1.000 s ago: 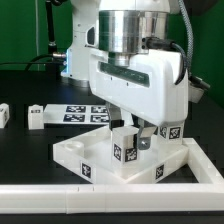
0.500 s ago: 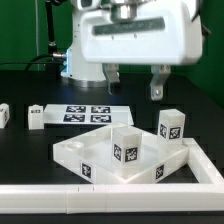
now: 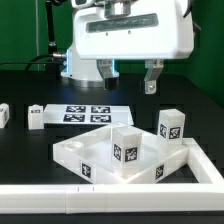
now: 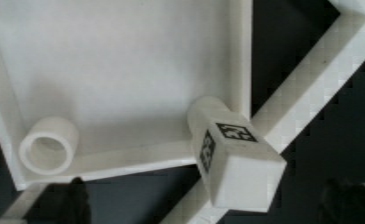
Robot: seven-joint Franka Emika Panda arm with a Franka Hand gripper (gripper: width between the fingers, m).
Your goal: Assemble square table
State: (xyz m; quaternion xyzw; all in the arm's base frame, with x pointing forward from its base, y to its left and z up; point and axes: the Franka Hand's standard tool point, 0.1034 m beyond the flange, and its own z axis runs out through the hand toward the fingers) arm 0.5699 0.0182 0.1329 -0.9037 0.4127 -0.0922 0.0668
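Observation:
The white square table slab [image 3: 75,152] lies upside down near the front of the table, rim up. One tagged white leg [image 3: 126,143] stands upright inside it. A second leg [image 3: 171,124] stands at its far corner on the exterior view's right. My gripper [image 3: 128,76] hangs open and empty well above the slab, touching nothing. In the wrist view the slab [image 4: 108,70] shows a round corner socket [image 4: 51,150] and a tagged leg [image 4: 232,152] at its rim. My gripper [image 4: 205,205] stands wide open, up and away from that leg.
Two loose white legs [image 3: 36,117] [image 3: 4,113] lie at the exterior view's left. The marker board [image 3: 88,113] lies behind the slab. A long white bar fence [image 3: 110,201] runs along the front edge and shows in the wrist view [image 4: 312,85].
One second ago my gripper was down at the leg inside the slab. It has let go and risen and moved back, and the leg stays standing.

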